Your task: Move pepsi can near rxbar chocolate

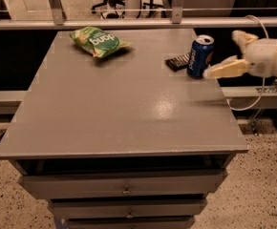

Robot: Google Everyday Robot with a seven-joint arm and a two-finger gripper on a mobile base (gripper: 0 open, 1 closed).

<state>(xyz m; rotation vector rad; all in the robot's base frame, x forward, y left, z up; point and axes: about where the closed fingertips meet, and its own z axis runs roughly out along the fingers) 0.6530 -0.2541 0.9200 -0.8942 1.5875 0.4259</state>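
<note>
You can see the pepsi can standing straight up on the grey table. It is far back on the table, close to the right edge. Its silver top faces up and the white letters run down its side.

The rxbar chocolate lies flat on the table just to the left of the can. The two are so close that you cannot tell if they touch.

The gripper comes in from the right side and hangs over the table's right edge, just beside the can. Its two fingers are spread apart and it is not holding anything. The lower pale yellow finger points at the bottom of the can. Its tip is right next to the can, and you cannot tell if it touches. The other finger is higher up and further right, away from the can.

A green snack bag lies at the back left of the table, well apart from the can and the bar.

Under the table top you can see drawers.
</note>
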